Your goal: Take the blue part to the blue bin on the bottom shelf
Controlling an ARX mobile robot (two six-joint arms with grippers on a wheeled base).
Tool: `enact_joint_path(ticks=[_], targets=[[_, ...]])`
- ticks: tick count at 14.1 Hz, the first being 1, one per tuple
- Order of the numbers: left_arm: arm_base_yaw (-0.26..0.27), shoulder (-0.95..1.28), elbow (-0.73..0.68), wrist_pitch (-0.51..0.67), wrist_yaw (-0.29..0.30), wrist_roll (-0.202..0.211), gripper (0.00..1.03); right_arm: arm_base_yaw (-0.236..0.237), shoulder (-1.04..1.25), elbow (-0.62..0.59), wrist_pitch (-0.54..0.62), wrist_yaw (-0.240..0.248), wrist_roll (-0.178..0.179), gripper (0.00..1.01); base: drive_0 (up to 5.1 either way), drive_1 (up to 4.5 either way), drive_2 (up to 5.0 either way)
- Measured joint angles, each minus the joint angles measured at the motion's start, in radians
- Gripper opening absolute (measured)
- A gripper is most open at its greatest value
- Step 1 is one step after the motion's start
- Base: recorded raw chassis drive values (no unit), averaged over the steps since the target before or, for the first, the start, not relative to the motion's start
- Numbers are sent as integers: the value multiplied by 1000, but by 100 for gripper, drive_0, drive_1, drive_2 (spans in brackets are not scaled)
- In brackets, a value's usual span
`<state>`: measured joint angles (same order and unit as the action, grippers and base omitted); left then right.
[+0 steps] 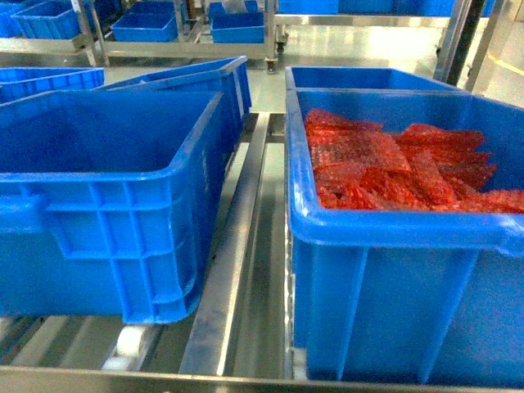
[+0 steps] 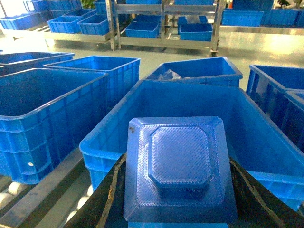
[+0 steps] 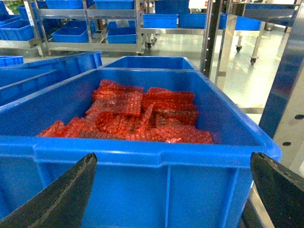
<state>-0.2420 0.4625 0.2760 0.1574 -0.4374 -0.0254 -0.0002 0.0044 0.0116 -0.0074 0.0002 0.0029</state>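
In the left wrist view, the blue part [image 2: 178, 156], a textured block with a raised octagonal face, fills the lower middle. My left gripper [image 2: 178, 202] is shut on it, with black fingers [image 2: 111, 194] at both of its sides. It is held just in front of the near rim of the empty blue bin [image 2: 114, 118]. That bin [image 1: 106, 164] sits on the left of the head view, on the steel bottom shelf [image 1: 237, 278]. My right gripper [image 3: 173, 164] is open and empty, facing the front wall of another crate. Neither gripper shows in the head view.
A crate of red bubble wrap [image 1: 393, 164] [image 3: 137, 114] stands right of the bin, across a steel rail. A tilted crate with clear-wrapped items [image 2: 194, 71] sits behind the bin, and another big crate [image 2: 42, 104] stands to its left. Rollers [image 2: 14, 190] show below. More racks of crates [image 2: 142, 23] stand across the aisle.
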Motion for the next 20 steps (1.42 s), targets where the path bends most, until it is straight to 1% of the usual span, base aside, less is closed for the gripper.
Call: enact_joint_path(ticks=[6, 11, 20], targets=[[0, 0, 0, 0, 0, 0, 44, 0, -1, 0, 3, 0, 0, 98, 4, 395, -387], [0, 3, 0, 0, 0, 0, 44, 0, 0, 0, 2, 0, 0, 98, 4, 139, -131], [0, 1, 0, 1, 0, 0, 44, 0, 0, 0, 2, 0, 0, 98, 0, 0, 0]])
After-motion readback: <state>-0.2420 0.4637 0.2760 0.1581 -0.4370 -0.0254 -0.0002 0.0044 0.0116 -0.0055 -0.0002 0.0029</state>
